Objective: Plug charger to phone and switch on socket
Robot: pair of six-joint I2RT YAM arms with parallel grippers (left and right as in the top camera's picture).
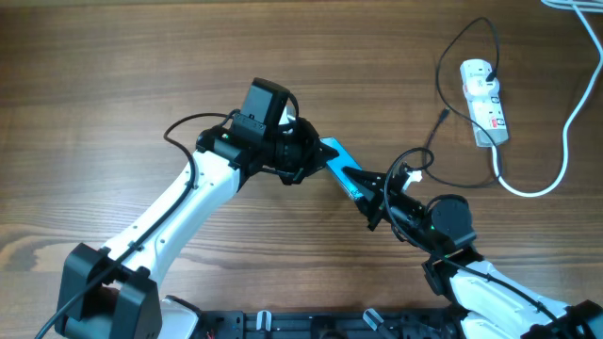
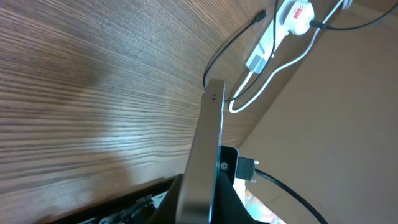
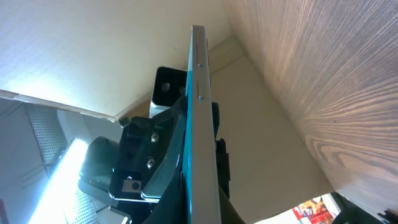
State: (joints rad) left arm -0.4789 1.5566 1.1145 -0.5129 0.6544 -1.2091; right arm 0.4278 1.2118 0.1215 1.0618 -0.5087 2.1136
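The phone (image 1: 339, 169), with its cyan screen, is held off the table at the middle between both grippers. My left gripper (image 1: 314, 156) is shut on its upper-left end and my right gripper (image 1: 373, 201) on its lower-right end. The left wrist view shows the phone edge-on (image 2: 208, 137) in the jaws (image 2: 208, 208). The right wrist view shows the same (image 3: 202, 112) in its jaws (image 3: 202, 202). The socket (image 1: 483, 102) lies at the far right, also in the left wrist view (image 2: 293, 14). The charger's thin black cable loops from it, with its connector tip (image 1: 444, 115) loose on the table.
The socket's thick white cord (image 1: 542, 188) curves along the right side and off the top-right corner. A black cable (image 1: 443, 184) loops along the right arm. The arm bases stand at the front edge.
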